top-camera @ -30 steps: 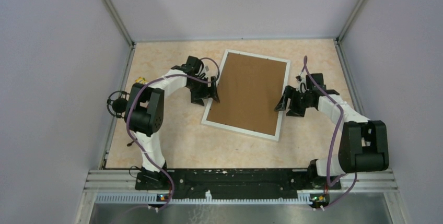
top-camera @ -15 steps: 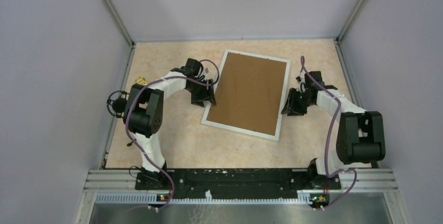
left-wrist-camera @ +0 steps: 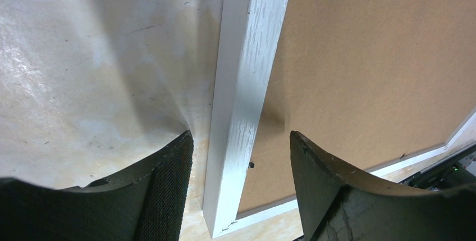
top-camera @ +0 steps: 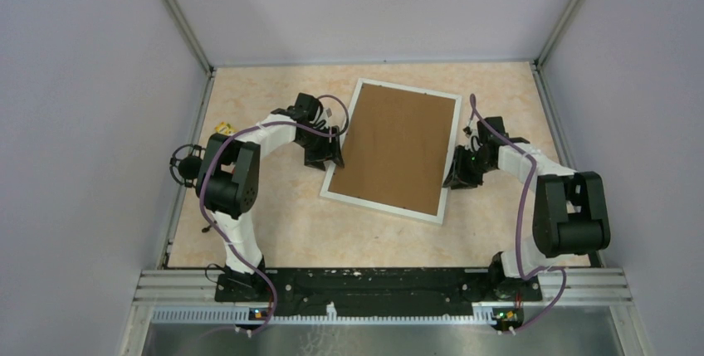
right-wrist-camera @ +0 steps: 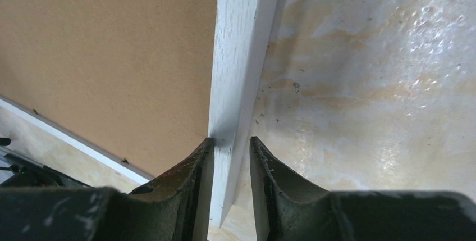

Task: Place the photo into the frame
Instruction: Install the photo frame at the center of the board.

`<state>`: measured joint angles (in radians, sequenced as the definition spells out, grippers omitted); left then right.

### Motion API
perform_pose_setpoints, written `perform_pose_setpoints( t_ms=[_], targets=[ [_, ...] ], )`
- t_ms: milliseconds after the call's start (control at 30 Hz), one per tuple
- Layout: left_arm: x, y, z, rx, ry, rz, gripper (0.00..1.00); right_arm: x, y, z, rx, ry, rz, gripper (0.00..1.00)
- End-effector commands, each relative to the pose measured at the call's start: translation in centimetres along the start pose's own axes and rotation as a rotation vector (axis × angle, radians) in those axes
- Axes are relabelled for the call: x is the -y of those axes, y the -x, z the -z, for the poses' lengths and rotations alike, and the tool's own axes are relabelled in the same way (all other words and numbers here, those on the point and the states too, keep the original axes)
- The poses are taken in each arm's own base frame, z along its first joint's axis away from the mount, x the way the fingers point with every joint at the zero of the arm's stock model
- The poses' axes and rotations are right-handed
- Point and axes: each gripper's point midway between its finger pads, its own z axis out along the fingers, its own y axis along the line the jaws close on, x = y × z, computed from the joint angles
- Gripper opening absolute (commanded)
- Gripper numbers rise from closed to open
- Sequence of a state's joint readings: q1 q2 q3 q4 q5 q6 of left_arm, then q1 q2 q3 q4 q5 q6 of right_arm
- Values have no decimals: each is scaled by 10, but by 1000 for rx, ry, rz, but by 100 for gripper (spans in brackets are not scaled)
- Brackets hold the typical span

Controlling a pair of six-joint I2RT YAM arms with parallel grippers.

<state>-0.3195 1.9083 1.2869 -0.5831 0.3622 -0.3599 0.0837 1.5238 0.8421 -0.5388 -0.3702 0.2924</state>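
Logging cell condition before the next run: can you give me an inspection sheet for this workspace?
Surface: beige marbled tabletop, faint scuffs.
Job's things: white-barred rectangular frame lies flat, brown backing board up; photo not seen.
Clutter: small yellow object at the left edge.
Grippers: left gripper open astride one bar; right gripper shut on the opposite bar.
Cables: purple cables along both arms.
Surroundings: plain lilac walls.

Frame point(top-camera: 382, 207) on table point(top-camera: 274, 231), board point(top-camera: 397, 147) inside; left fingers point(left-wrist-camera: 168, 196) astride left bar, right fingers point(right-wrist-camera: 185, 196) right bar.
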Motion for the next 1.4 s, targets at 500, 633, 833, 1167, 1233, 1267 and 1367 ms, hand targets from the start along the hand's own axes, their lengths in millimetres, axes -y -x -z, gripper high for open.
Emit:
perform_pose_setpoints(
  t_ms=[500, 633, 833, 1167, 1233, 1267, 1367],
  targets=[
    [10, -3, -2, -8, -67, -17, 68, 29, -16, -40, -77, -198, -73, 30],
    [13, -6, -4, -18, -69, -27, 68, 34, -21, -49, -130, -298, -25, 35],
    [16, -8, -7, -34, -79, -34, 68, 26, -27, -60, -188, -416, 62, 44],
    [16, -5, -3, -19, -64, -40, 67, -27, -7, -55, -139, -319, 126, 60],
    [16, -5, -2, -17, -63, -40, 68, -48, 24, -30, -37, -184, 105, 61],
    [16, -5, -2, -18, -65, -39, 68, -51, 38, -17, 9, -149, 94, 61],
    [16, -4, -1, -16, -66, -34, 68, -40, 75, 11, 94, -92, 27, 61]
  ],
)
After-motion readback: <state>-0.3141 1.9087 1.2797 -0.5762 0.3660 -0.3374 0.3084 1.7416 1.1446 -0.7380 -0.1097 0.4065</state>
